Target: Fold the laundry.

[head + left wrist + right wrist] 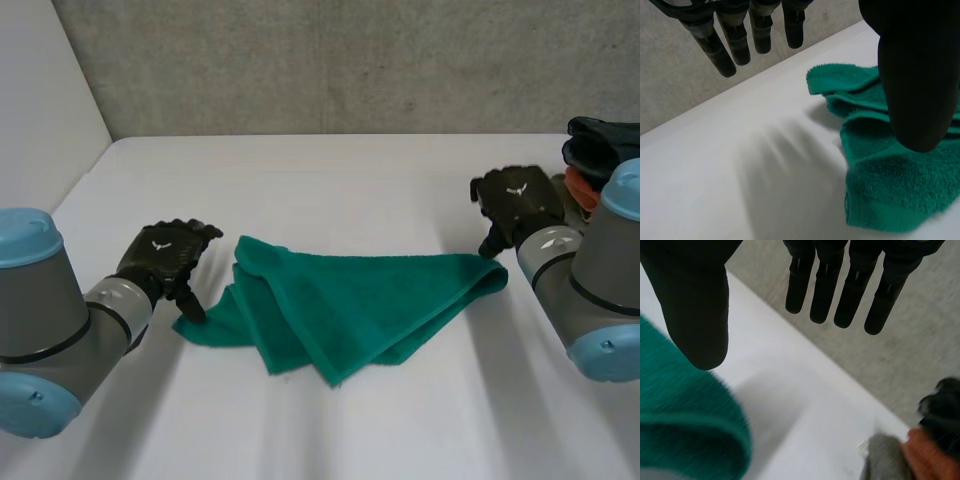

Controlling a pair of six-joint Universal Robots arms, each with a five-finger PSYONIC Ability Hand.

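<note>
White bench [330,430] lies bare along its near edge, with the grey left arm [60,330] at the near left corner and the right arm [600,290] by the right edge. Just past that bare strip, about the middle of the bench, is the green towel [350,300]. It is loosely folded into a rough triangle with layered edges: one corner reaches toward the left edge, another toward the right edge, and its point faces the near edge. The left hand [165,255] is at the towel's left corner. Its fingers [739,45] are straight and a little spread above bare bench beside the cloth, holding nothing. Its thumb [920,75] points down over the corner, and I cannot tell whether the tip touches the cloth. The right hand [515,200] is at the towel's right corner, a little farther back. Its fingers [825,290] are likewise straight and apart over bare bench, gripping nothing, and its thumb hangs just above the towel's rounded folded edge. Near the far right corner sits a pile of clothes [600,150], dark, orange and grey pieces heaped together, apart from the towel. Behind the far edge rises a grey concrete wall [350,60].
</note>
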